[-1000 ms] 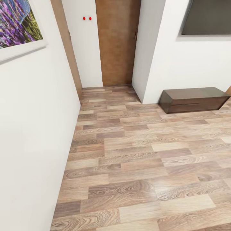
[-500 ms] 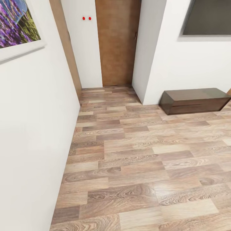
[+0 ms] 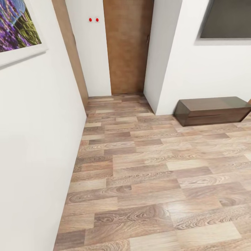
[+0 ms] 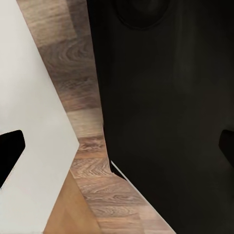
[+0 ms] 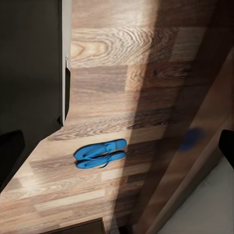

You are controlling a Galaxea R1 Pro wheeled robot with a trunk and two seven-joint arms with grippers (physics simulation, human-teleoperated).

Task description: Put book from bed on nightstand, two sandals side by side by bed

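The head view looks down over a wood-plank floor point(image 3: 146, 174) towards a brown wooden door point(image 3: 127, 45) set in an alcove. A white wall point(image 3: 31, 139) runs close along the left and carries a framed lavender picture point(image 3: 15, 29). A long low dark cabinet point(image 3: 212, 110) stands against the far wall to the right, beneath a dark panel point(image 3: 226, 19). Two small red dots point(image 3: 93, 20) sit beside the door.

The left wrist view shows planks between a white surface and a large black mass, probably the robot's own body. How that gripper stands I cannot tell.

In the right wrist view the two blue sandals point(image 5: 100, 152) lie side by side on the floor, touching, near a long dark wooden edge that may be the bed frame. The dark tips at the edges of this view sit far apart, so the right gripper looks wide and empty.

The risk now is steering: with the wall so near on the left, a turn of the base could scrape it. The book is still to be found.
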